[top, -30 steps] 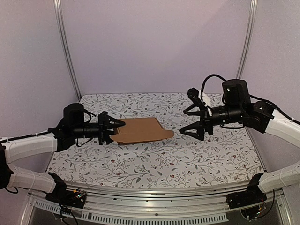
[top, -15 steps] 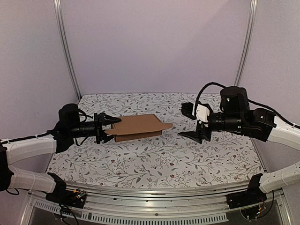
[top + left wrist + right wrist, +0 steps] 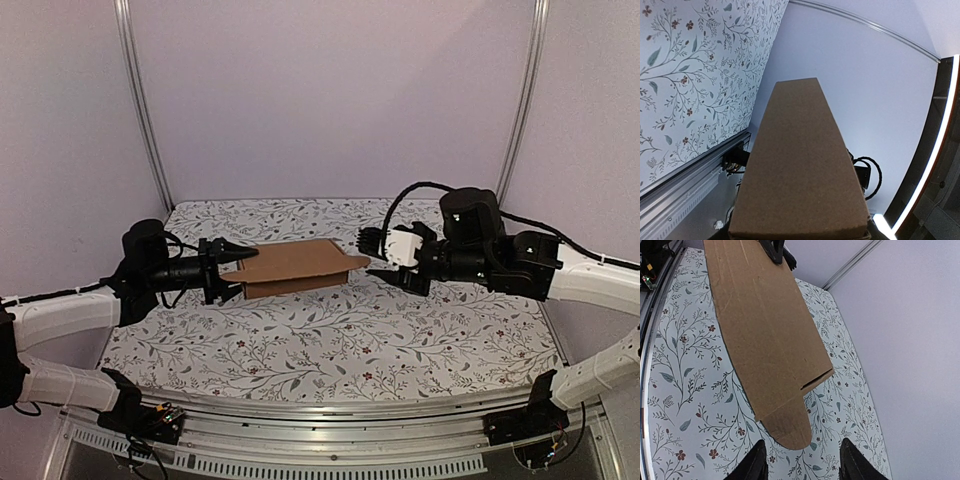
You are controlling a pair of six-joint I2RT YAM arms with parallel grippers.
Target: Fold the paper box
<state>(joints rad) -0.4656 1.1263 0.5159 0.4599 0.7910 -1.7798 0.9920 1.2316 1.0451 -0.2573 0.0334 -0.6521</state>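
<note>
You have the paper box (image 3: 295, 267) held off the table (image 3: 330, 330) at centre frame in the top view, its long axis running left to right across the picture. Your left gripper (image 3: 226, 270) is clamped on the box's left end, one finger above and one below the cardboard.

What the next move turns on, as I judge it, is the right end. A rounded tab juts out there toward your right gripper (image 3: 375, 257), which sits just beside the tab at about the same height, apart from it. In the right wrist view the tab's curved tip points down the frame into the gap between the two fingertips (image 3: 754, 462), not yet between them. Those jaws stand apart with nothing in them. So the right arm is the near one for that tab, and the box lies straight ahead of it.

The box is plain brown corrugated board, matte and unprinted, slim and flat-sided. A short slit cuts in where the tab meets the body. The table carries a pale floral print.
</note>
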